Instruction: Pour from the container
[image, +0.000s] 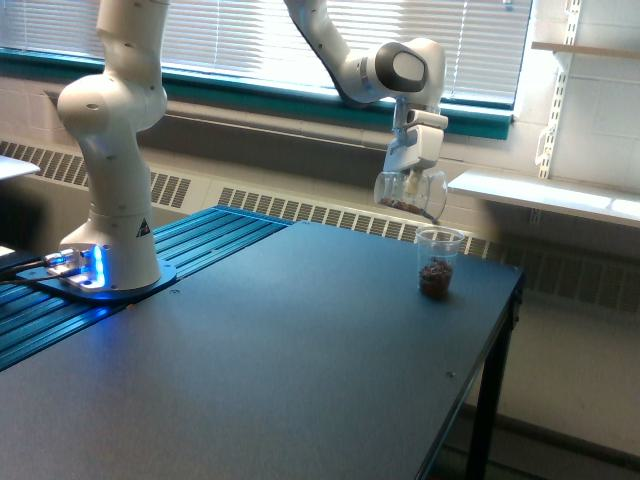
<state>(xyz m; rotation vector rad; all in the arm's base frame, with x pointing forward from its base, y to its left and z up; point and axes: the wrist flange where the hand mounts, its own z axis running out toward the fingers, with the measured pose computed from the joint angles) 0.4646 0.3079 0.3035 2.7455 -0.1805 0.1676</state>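
I have the gripper (410, 182) pinched on the tumbler (411, 193), which hangs tipped in the air just above the cup (437, 262) and a little to its 10 o'clock in the exterior view. The tumbler's low lip points toward 4 o'clock, close over the cup's rim. Brown bits lie along the tumbler's lower wall, and a brown heap sits in the bottom of the cup, so I judge the pour is partly done, with some load left to go. I see no stream between the two at this instant, though it would be too fine to make out.

To do this step well, I would keep the lip centred over the cup's mouth and add tilt slowly, so that the bits slide out in a trickle and not in a clump. The cup stands free on the table (300, 340), near its far edge at about 2 o'clock from the table's middle, and it looks light. So I must not let the tumbler touch its rim, or it may tip.
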